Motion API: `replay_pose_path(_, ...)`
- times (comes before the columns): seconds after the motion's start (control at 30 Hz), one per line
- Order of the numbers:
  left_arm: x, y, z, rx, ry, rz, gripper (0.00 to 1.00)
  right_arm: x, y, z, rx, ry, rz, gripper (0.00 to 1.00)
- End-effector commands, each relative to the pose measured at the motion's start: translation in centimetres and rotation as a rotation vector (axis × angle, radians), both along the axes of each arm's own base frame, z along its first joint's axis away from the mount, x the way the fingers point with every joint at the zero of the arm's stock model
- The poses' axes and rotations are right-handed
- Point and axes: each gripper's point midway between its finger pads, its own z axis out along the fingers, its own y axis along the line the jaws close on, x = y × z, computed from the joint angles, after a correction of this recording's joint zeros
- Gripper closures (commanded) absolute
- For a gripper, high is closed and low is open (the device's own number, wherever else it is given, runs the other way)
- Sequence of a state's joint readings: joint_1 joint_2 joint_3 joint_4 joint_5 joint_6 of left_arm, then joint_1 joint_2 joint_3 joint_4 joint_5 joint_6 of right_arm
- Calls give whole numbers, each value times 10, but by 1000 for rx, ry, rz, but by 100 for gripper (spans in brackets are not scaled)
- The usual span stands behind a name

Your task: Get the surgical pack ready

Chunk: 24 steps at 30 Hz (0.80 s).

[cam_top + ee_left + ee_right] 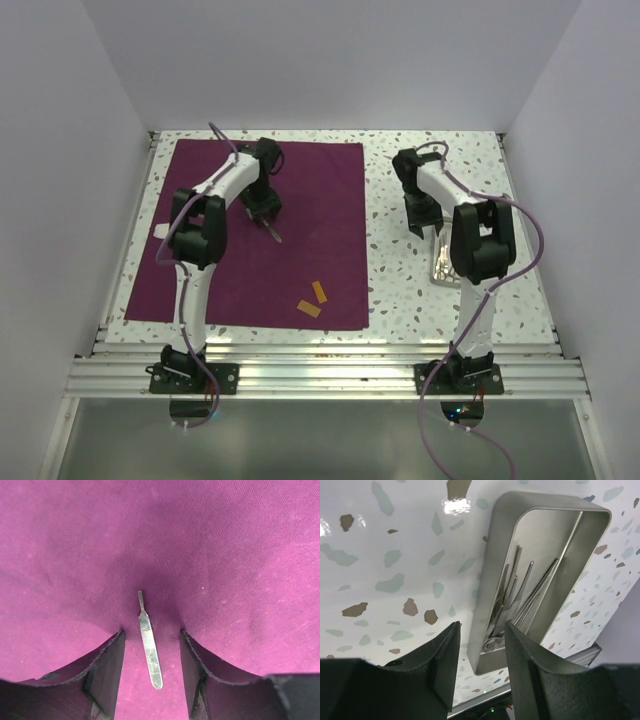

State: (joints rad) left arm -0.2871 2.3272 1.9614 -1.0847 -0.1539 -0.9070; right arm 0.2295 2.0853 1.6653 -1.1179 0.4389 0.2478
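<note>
The surgical pack is a purple-maroon fabric sheet [300, 250] spread flat on the left half of the table; it fills the left wrist view [225, 555]. A slim metal scalpel handle [149, 647] lies on the sheet, also visible from above [273, 233]. My left gripper [265, 215] hovers just over it, open [151, 632], one finger on each side of the handle without touching it. My right gripper [425, 222] is open and empty [482, 625] above the speckled table, just left of a metal instrument tray [592, 540].
The metal tray [446, 268] at the right holds several thin steel instruments [520, 597]. Two small orange strips [314, 299] lie on the sheet near its front edge. White walls enclose the table; an aluminium rail [330, 360] runs along the front.
</note>
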Motion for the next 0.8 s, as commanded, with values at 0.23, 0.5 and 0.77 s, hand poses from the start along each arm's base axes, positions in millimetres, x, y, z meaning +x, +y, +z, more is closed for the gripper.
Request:
replay_pose_path(0.23,-18,10,-11,66,77,50,65,-2,11,21,62,-71,-3,56)
replay_pose_path(0.5,-18,8,-21,44,60,22,77,-1,21,33,88,-90,23,56)
replay_pose_path(0.77,-14,6,-6,15,2,-6,100,10,55,51,187,-138,76,55)
